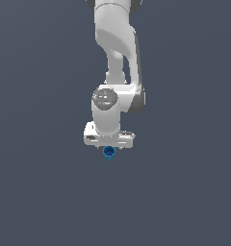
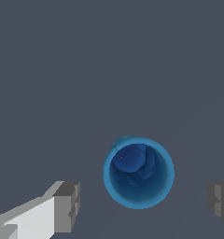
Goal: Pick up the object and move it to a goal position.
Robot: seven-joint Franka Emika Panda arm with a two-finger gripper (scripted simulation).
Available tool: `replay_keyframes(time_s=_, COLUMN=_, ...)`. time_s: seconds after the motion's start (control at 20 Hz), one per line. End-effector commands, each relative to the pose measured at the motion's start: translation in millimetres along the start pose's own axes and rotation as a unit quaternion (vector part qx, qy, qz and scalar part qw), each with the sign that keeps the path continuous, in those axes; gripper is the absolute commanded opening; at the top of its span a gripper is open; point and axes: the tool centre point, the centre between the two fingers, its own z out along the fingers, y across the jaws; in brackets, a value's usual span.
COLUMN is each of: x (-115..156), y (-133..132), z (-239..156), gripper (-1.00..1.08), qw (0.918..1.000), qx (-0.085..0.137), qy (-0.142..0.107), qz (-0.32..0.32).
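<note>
The object is a small bright-blue round cup (image 2: 138, 172) with a darker blue inside, seen from straight above in the wrist view. It stands between my two grey fingertips (image 2: 67, 206), with a gap on each side, so nothing touches it. My gripper (image 2: 144, 205) is open. In the exterior view the white hand sits low over the grey floor and the blue cup (image 1: 109, 153) peeks out just under it. The gripper (image 1: 109, 150) fingers themselves are hidden by the hand in that view.
The white arm (image 1: 116, 53) rises from the hand toward the top of the exterior view. A plain dark grey floor (image 1: 40, 192) surrounds everything. No goal marker shows in either view.
</note>
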Motion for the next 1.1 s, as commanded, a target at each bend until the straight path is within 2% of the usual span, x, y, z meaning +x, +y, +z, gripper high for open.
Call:
replay_keyframes(time_s=0.0, x=1.2, y=1.7, z=5.0, gripper=1.0, qw=1.0, qx=0.0, qy=-0.001, qz=0.003)
replay_keyframes(time_s=0.3, x=0.7, y=1.8, z=8.8, gripper=1.0, qw=1.0, qx=0.0, qy=-0.001, qz=0.003)
replay_keyframes(time_s=0.75, x=-0.2, y=2.1, z=50.4, gripper=1.0, qw=1.0, qx=0.0, qy=-0.001, qz=0.004)
replay_keyframes(time_s=1.0, x=1.2, y=2.0, z=56.3, gripper=1.0, qw=1.0, qx=0.0, qy=-0.001, qz=0.004)
replay_keyframes(time_s=1.05, x=1.2, y=2.0, z=56.3, gripper=-1.0, qw=1.0, qx=0.0, qy=-0.001, qz=0.004)
